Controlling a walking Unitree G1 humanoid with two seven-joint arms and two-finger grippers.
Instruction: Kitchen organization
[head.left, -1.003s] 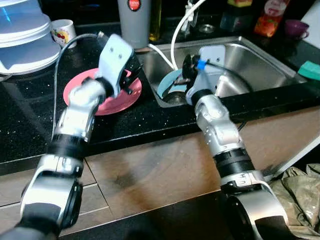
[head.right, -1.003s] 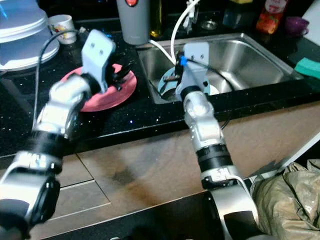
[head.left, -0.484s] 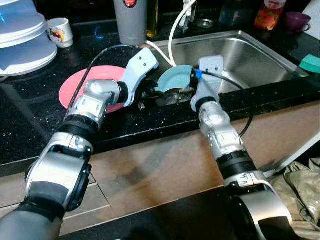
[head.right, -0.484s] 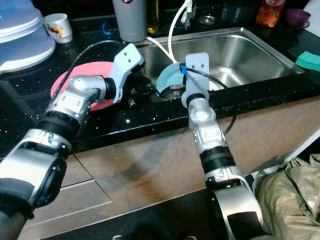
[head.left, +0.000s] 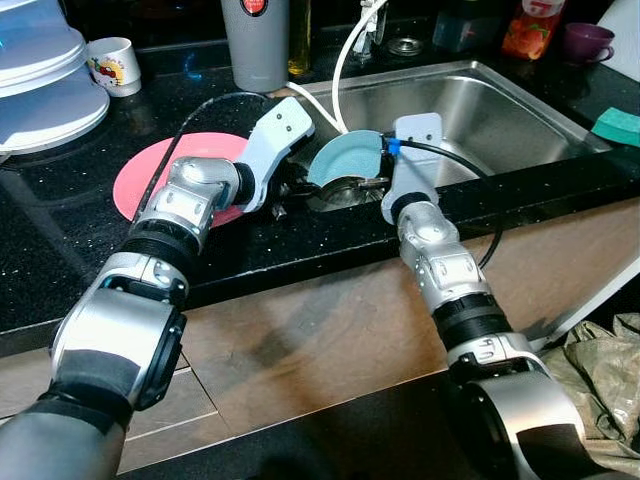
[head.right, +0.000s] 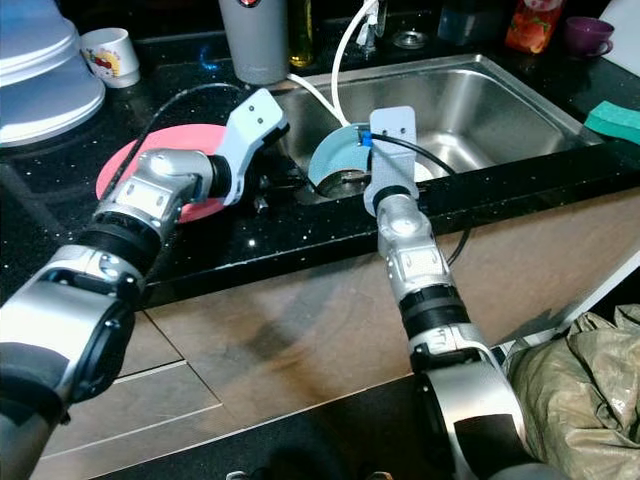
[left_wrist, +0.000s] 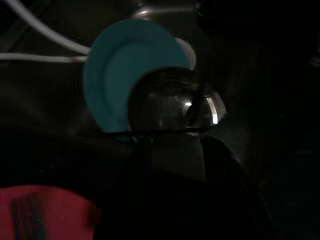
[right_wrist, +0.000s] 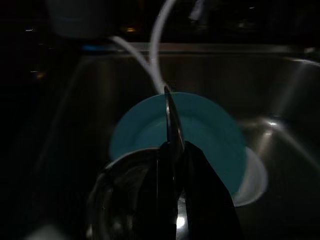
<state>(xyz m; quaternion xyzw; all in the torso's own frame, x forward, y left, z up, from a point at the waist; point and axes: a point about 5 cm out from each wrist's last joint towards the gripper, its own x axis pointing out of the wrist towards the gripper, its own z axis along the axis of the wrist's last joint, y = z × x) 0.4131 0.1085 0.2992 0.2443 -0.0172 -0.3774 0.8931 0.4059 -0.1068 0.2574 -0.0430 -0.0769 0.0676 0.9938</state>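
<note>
Left eye view: a black counter (head.left: 60, 270) spans the frame, with a steel sink (head.left: 520, 110) at upper right. A pink plate (head.left: 150, 180) lies flat on the counter at centre left. A teal plate (head.left: 345, 160) stands tilted at the sink's left edge, above centre. The left gripper (head.left: 290, 190) reaches toward it from the pink plate's side; its finger spacing cannot be told here. The right gripper (head.left: 370, 180) sits just right of the teal plate.

Right eye view: a white hose (head.right: 345, 60) curves over the sink at top centre. A grey cup (head.right: 250, 35) stands upper left of centre, and a mug (head.right: 105, 55) at far upper left.

Left wrist view: dark. The teal plate is at upper centre, with a shiny metal bowl (left_wrist: 175, 107) in front of it. The pink plate shows at lower left.

Right wrist view: the right gripper's fingers (right_wrist: 197, 185) are pinched on a thin metal utensil above the bowl at lower centre, with the teal plate behind it.
</note>
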